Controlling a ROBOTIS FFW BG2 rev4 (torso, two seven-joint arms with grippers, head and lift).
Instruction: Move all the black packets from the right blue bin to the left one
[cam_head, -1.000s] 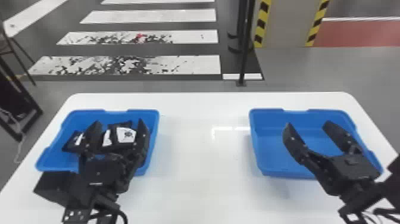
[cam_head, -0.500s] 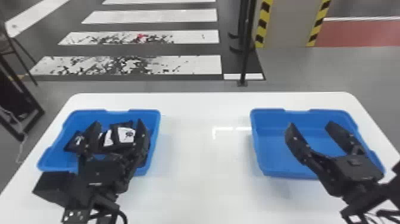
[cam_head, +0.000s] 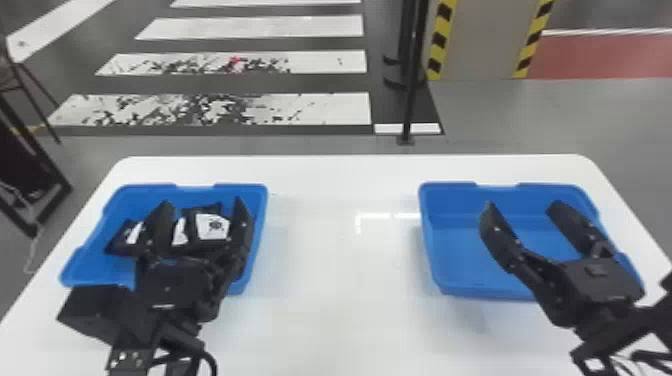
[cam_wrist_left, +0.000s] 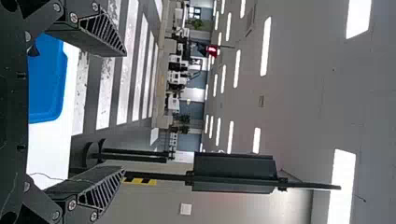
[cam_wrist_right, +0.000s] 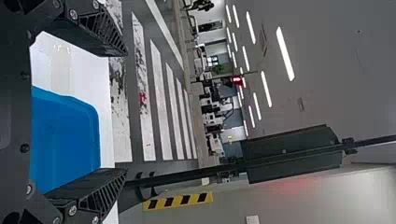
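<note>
The left gripper (cam_head: 201, 205) is holding its two fingers wide apart, with nothing clamped between them. In the head view, black packets with white patches are showing between and behind these fingers: one packet (cam_head: 212, 227) is appearing in the gap, and another (cam_head: 119, 241) is peeking out to the left of the left-hand finger. They are lying together inside the left blue bin (cam_head: 142, 189), whose walls are reaching past the fingers on both sides. How many packets are lying there is impossible to tell, as the fingers are hiding part of them.

The right gripper (cam_head: 521, 204) is also keeping its fingers well apart and empty. Behind and below them in the head view, the right blue bin (cam_head: 447, 250) is spreading out, its visible floor showing bare blue.

Farther out, the white table (cam_head: 340, 325) is stretching between the two pairs of fingers and around both bins. Beyond the fingertips and the table's far edge, a striped crossing (cam_head: 280, 107) is running across the floor, and a black post (cam_head: 413, 75) is standing beside it.
</note>
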